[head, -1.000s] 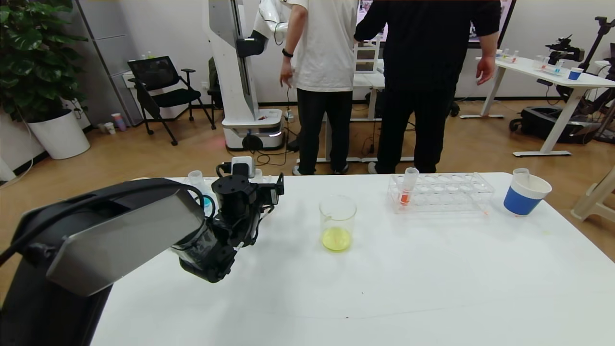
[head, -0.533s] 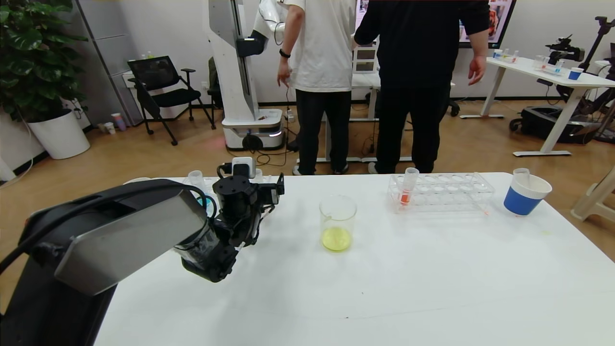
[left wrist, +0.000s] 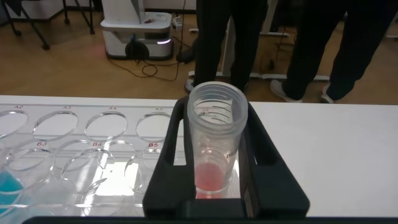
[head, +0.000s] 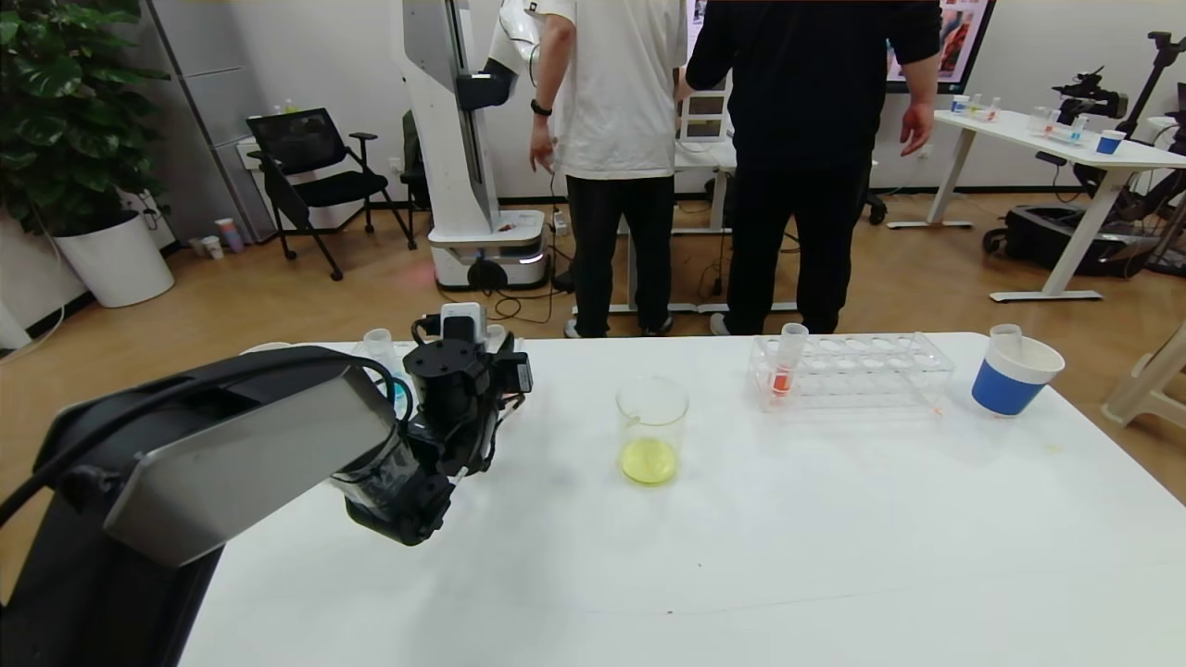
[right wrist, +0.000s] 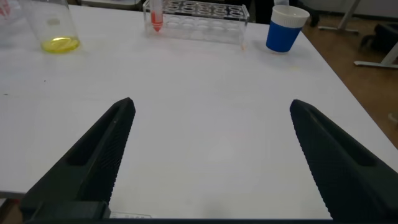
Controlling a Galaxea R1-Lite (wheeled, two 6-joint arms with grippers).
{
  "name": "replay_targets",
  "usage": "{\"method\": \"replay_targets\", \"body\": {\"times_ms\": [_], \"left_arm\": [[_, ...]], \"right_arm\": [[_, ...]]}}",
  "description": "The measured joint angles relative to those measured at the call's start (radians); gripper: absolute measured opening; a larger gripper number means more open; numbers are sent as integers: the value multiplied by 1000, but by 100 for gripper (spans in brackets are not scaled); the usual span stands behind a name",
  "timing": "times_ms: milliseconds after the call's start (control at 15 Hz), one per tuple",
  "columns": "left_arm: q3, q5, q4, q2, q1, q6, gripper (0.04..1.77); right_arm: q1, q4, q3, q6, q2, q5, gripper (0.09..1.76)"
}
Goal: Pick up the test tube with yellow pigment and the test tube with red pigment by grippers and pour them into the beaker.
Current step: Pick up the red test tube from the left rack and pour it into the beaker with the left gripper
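My left gripper (left wrist: 217,109) is shut on the test tube with red pigment (left wrist: 216,146), an upright clear tube with salmon-red liquid at its bottom. It is at the end of a clear rack (left wrist: 74,149) at the table's far left. Whether the tube is lifted clear of the rack I cannot tell. In the head view the left arm's wrist (head: 456,384) hides that tube. The beaker (head: 651,428) stands mid-table with yellow liquid in it, and also shows in the right wrist view (right wrist: 55,26). No yellow tube shows. My right gripper (right wrist: 211,118) is open and empty over the near table.
A second clear rack (head: 857,372) at the far right holds a tube with orange-red liquid (head: 784,363). A blue-and-white paper cup (head: 1013,378) beside it holds a clear tube. A blue-liquid tube (left wrist: 7,185) stands in the left rack. Two people stand beyond the table's far edge.
My left wrist has not moved. The beaker, racks and cup have not moved. The people behind have shifted.
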Motion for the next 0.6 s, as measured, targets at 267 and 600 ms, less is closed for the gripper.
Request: {"method": "replay_targets", "body": {"times_ms": [267,600], "left_arm": [[0,-1,1,-1,-4,1,53],[-8,-21,47,-47,-4,38,53]], "right_arm": [[0,0,0,0,0,0,174],[0,0,0,0,0,0,174]]}}
